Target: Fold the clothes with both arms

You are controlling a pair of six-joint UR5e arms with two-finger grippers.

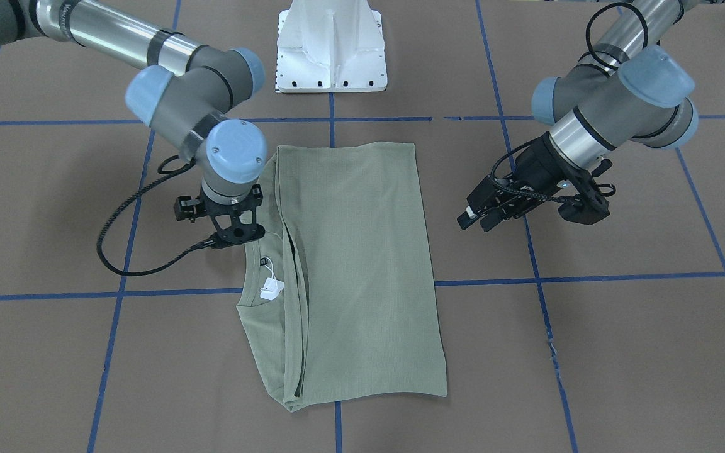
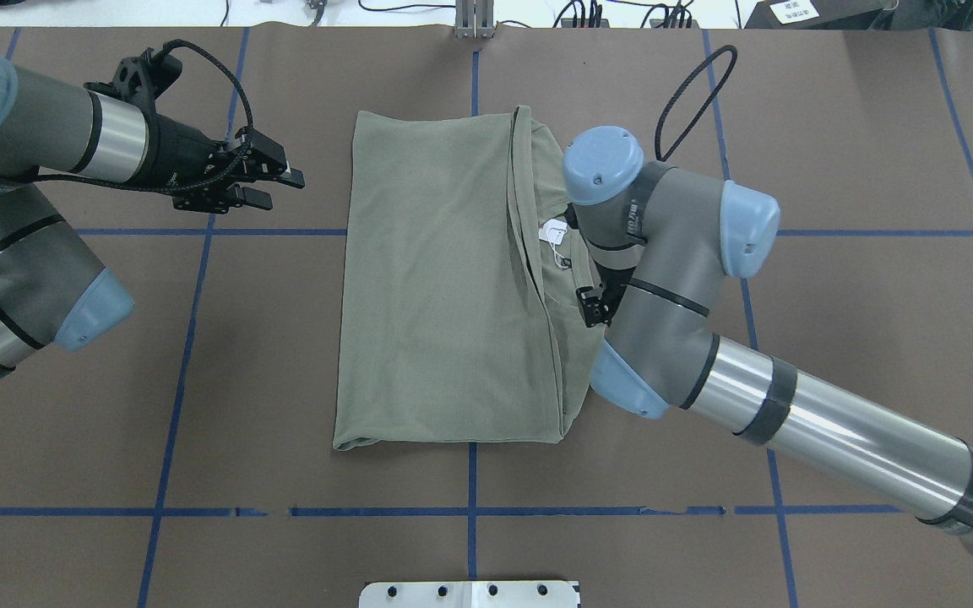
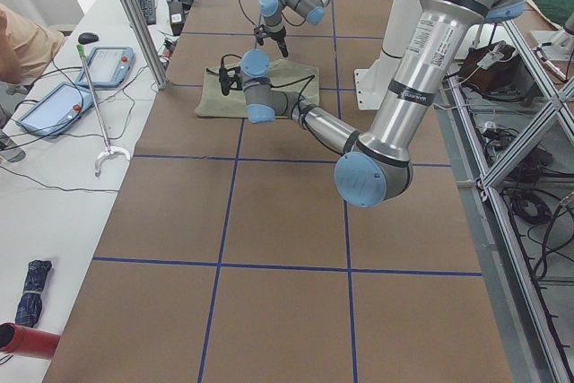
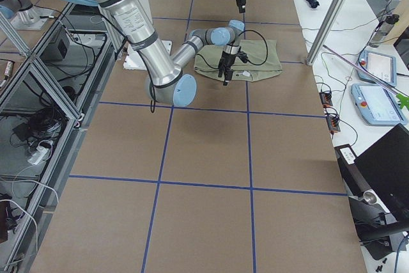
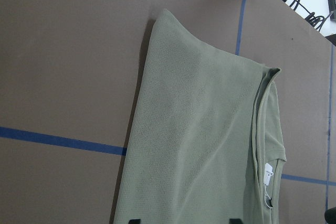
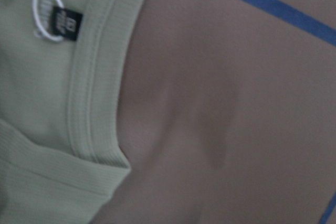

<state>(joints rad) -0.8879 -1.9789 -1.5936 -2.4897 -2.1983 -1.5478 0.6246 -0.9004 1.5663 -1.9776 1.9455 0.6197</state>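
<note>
risks pinching only the collar (image 6: 89, 93) just beside the right gripper (image 1: 236, 239), fingers wide open, dragging the folded shirt (image 1: 356, 270) askew; left gripper (image 2: 279, 187) spread open, well apart from it

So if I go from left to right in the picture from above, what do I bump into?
Left tool → green shirt → white tag → right arm
</note>
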